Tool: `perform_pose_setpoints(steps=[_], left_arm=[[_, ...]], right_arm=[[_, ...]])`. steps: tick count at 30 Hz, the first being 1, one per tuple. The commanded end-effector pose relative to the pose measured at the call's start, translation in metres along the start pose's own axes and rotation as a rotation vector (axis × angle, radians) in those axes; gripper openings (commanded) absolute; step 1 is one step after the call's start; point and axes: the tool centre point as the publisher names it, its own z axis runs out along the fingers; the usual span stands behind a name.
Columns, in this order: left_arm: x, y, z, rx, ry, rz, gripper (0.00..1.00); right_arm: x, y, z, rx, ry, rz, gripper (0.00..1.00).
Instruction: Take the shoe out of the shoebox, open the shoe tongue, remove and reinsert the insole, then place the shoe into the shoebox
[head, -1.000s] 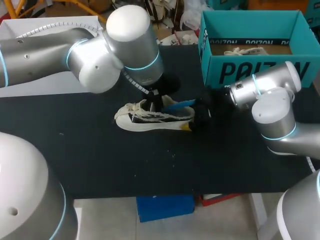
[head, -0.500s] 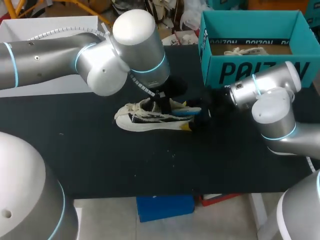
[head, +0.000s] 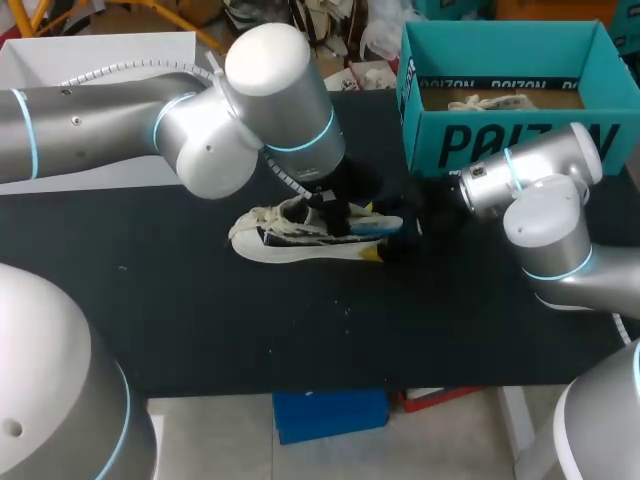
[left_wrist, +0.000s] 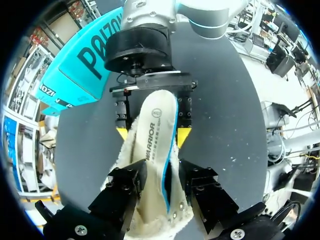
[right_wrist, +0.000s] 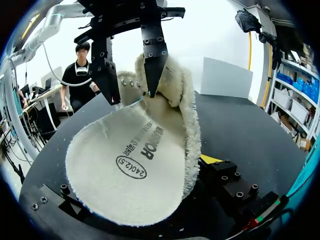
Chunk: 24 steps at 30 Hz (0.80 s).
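The cream shoe (head: 290, 238) stands upright mid-table, toe to the left. Its white insole (left_wrist: 156, 135) with a blue edge lies partly inside the shoe, heel end toward my right gripper. My left gripper (head: 335, 212) hovers over the shoe's mouth, open, with its black fingers (left_wrist: 125, 182) standing either side of the fuzzy collar. My right gripper (head: 402, 238) is shut on the shoe's heel, a yellow tip (left_wrist: 183, 136) pressed on each side. From the right wrist view the insole (right_wrist: 130, 160) fills the foreground, and the left gripper (right_wrist: 132, 96) hangs above it.
The teal shoebox (head: 500, 140) stands open at the back right with another pale shoe (head: 490, 101) inside. Black table surface (head: 300, 320) stretches in front of the shoe.
My left gripper has opened and let go of the insole, whose blue edge has dropped from above the shoe down partly into it. The left arm shifted slightly right. The right arm stayed still.
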Motion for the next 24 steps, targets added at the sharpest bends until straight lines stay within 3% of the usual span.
perform_pose_setpoints(steps=[1, 19, 20, 23, 24], left_arm=[[-0.003, -0.009, 0.014, 0.000, 0.003, 0.012, 0.40], [-0.013, -0.035, 0.025, 0.012, -0.003, 0.062, 0.30], [-0.013, -0.034, 0.026, 0.010, -0.003, 0.061, 0.26], [-0.013, -0.033, 0.028, 0.007, 0.001, 0.059, 0.00], [-0.012, -0.032, 0.028, 0.006, 0.001, 0.059, 0.00]], right_arm=[[0.000, -0.002, 0.001, 0.002, 0.000, 0.001, 0.00], [0.000, -0.002, 0.001, 0.002, 0.000, 0.001, 0.00], [0.000, -0.002, 0.001, 0.002, 0.000, 0.001, 0.00], [0.000, -0.002, 0.001, 0.002, 0.000, 0.001, 0.00], [0.000, -0.002, 0.001, 0.002, 0.000, 0.001, 0.00]])
